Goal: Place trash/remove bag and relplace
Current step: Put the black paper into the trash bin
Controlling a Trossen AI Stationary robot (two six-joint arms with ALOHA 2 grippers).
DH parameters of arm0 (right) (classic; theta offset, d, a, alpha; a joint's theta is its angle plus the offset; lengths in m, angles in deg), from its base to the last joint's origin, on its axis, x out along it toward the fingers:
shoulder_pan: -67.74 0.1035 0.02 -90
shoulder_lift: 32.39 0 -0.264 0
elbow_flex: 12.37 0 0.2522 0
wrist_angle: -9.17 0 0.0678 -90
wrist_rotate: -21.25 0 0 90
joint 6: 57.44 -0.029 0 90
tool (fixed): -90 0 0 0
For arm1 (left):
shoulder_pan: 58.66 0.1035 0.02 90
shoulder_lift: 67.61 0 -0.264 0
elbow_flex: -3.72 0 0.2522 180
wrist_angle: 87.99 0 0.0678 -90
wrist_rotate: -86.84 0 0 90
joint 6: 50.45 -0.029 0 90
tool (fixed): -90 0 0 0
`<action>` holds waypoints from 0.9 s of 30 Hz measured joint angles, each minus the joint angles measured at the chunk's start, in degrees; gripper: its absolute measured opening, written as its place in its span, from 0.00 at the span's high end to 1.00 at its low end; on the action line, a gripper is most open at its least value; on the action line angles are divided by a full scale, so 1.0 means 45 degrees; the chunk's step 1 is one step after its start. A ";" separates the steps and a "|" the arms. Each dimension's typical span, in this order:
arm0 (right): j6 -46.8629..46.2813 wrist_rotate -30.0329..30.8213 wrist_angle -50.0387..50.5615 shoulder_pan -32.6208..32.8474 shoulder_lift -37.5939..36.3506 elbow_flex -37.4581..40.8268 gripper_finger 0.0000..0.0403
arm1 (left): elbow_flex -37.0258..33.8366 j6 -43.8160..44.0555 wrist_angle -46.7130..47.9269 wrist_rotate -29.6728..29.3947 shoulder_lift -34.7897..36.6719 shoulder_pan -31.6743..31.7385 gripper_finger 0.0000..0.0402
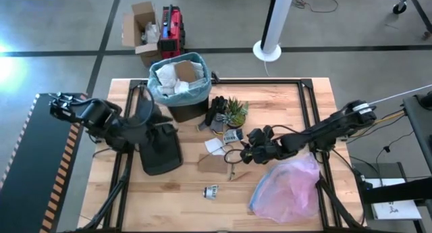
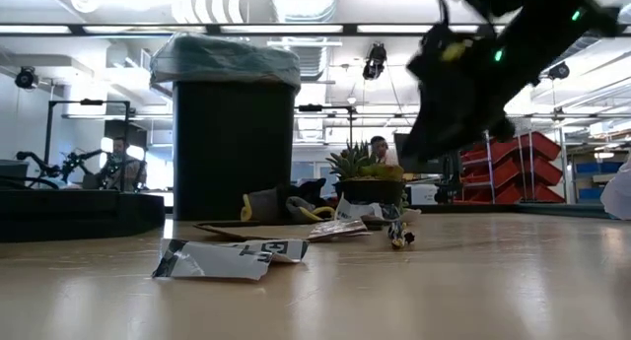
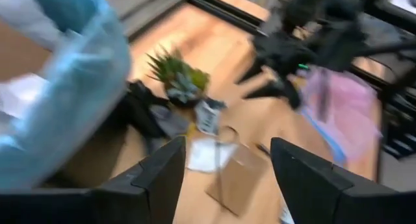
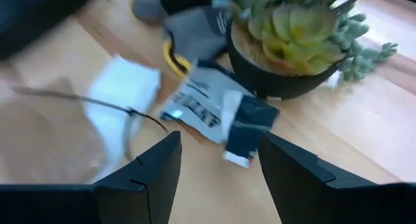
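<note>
A black bin [image 1: 179,88] at the table's far side is lined with the light blue-teal bag [image 1: 162,91], and paper trash [image 1: 181,76] lies inside it. More trash lies loose on the table: a white sheet [image 1: 214,145], a brown paper piece [image 1: 214,164], a printed wrapper [image 4: 214,113] and a small scrap [image 1: 211,191]. My left gripper [image 3: 227,178] hovers open beside the bin, its fingers empty. My right gripper [image 4: 218,165] is open above the table, just short of the wrapper and the white sheet [image 4: 123,87], touching neither.
A small green potted plant [image 1: 236,111] and dark gloves [image 1: 216,111] sit right of the bin. A pinkish-lilac plastic bag [image 1: 287,186] lies at the near right. Black frame rails [image 1: 307,105] run along the table's edges. Bare wood lies near the front edge.
</note>
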 joint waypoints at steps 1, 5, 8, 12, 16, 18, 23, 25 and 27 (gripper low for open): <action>0.0259 -0.0142 -0.0005 -0.0121 0.0231 -0.0006 0.53 | 0.0000 0.0175 -0.0008 0.0097 -0.0020 -0.0198 0.48; 0.0344 -0.0275 -0.0263 -0.0485 0.1479 0.0009 0.53 | 0.0000 0.1119 -0.0001 0.0160 -0.0067 -0.0832 0.51; 0.0160 -0.0287 -0.1566 -0.0686 0.2246 0.0014 0.53 | 0.0000 0.1823 -0.0004 0.0165 -0.0107 -0.1130 0.52; 0.0149 -0.0246 -0.3121 -0.0912 0.3084 -0.0006 0.53 | 0.0000 0.2748 -0.0007 0.0164 -0.0111 -0.1299 0.54; -0.1302 0.0325 -0.3024 -0.1273 0.3901 -0.0001 0.53 | 0.0000 0.3418 -0.0008 0.0489 -0.0106 -0.1382 0.57; -0.1757 0.0315 -0.3129 -0.1370 0.4242 -0.0020 0.54 | 0.0000 0.3573 0.0011 0.0865 -0.0110 -0.1406 0.59; -0.1772 0.0161 -0.3239 -0.1316 0.4778 -0.0156 0.64 | 0.0000 0.3693 0.0703 0.1386 -0.0116 -0.1623 0.64; -0.1769 0.0115 -0.3203 -0.1248 0.4729 -0.0151 0.72 | 0.0000 0.3912 0.1263 0.1384 -0.0116 -0.1734 0.66; -0.1716 -0.0236 -0.3210 -0.1227 0.4549 -0.0151 0.83 | 0.0000 0.4202 0.1838 0.1379 -0.0116 -0.1833 0.68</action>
